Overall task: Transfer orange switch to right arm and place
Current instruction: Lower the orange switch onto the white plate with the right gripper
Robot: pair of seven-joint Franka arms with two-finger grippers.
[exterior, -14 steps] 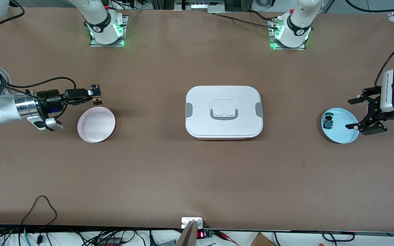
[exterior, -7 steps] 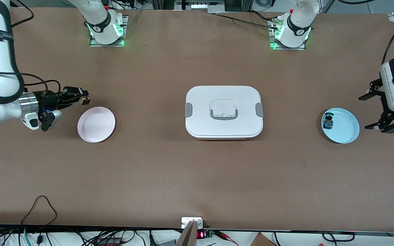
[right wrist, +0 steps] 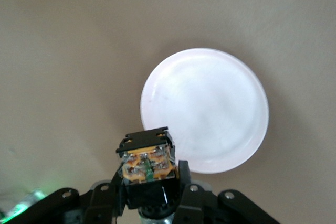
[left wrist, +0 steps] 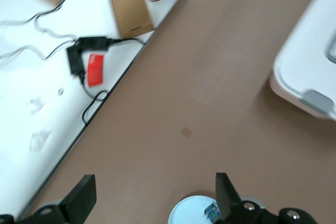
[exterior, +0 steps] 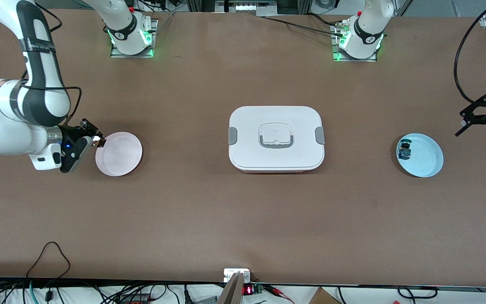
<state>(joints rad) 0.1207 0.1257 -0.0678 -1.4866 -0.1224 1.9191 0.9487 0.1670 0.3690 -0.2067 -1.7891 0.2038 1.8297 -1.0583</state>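
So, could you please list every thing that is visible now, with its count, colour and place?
orange switch: one, orange body with black parts, held in the right end effector at the edge of the pink plate
pink plate: one, pale pink, on the table toward the right arm's end, nothing in it
white box: one, white with grey clips and handle, lid on, at the table's middle
blue plate: one, light blue, toward the left arm's end
blue-green switch: one, on the blue plate
table: one, brown
right end effector: one, black, shut on the orange switch
left end effector: one, black, open, in the air at the table's edge beside the blue plate
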